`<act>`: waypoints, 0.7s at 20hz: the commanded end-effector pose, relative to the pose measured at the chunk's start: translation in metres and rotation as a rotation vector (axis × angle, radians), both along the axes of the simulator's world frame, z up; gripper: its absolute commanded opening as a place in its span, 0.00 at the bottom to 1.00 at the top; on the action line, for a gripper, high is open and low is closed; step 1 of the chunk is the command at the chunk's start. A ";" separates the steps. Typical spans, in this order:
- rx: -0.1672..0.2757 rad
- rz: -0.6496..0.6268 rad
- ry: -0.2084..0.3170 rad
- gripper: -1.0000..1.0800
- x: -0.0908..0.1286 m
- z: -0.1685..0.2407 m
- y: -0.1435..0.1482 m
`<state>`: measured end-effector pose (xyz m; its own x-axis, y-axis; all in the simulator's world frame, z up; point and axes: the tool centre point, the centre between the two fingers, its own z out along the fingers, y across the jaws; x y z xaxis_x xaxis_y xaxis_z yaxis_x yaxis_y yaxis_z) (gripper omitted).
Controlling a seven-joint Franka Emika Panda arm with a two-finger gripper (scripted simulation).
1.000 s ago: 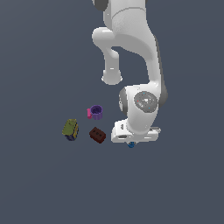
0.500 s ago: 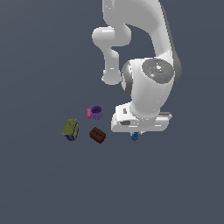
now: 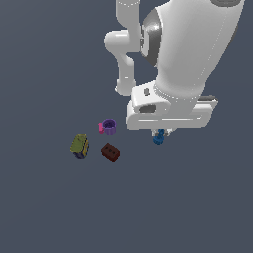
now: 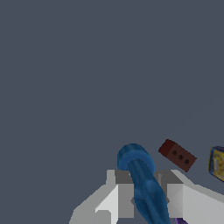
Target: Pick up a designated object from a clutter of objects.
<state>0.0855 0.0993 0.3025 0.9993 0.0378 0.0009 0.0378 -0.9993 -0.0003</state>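
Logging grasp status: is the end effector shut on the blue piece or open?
Shut on it: in the wrist view the blue piece sits clamped between both fingers of the end effector.

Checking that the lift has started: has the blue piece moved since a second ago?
Yes. The blue piece, clamped in the gripper, has risen in the exterior view, from below the brick to above it.

In the exterior view the white hand block covers most of the gripper (image 3: 162, 132) fingers and the upper part of the small bright blue bulb-ended piece (image 3: 158, 139). In the wrist view, the blue piece's (image 4: 142, 181) lower end, the olive-yellow can (image 4: 217, 162) and a purple sliver of the mug (image 4: 180, 221) are cut off by the picture's edges.
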 end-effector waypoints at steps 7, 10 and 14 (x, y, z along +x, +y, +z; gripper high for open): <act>0.000 -0.001 0.001 0.00 0.006 0.078 0.000; 0.000 -0.001 0.001 0.00 0.008 0.095 0.001; 0.000 -0.001 0.001 0.00 0.010 0.110 0.001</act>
<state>0.0953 0.1000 0.4073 0.9993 0.0372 0.0010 0.0372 -0.9993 -0.0004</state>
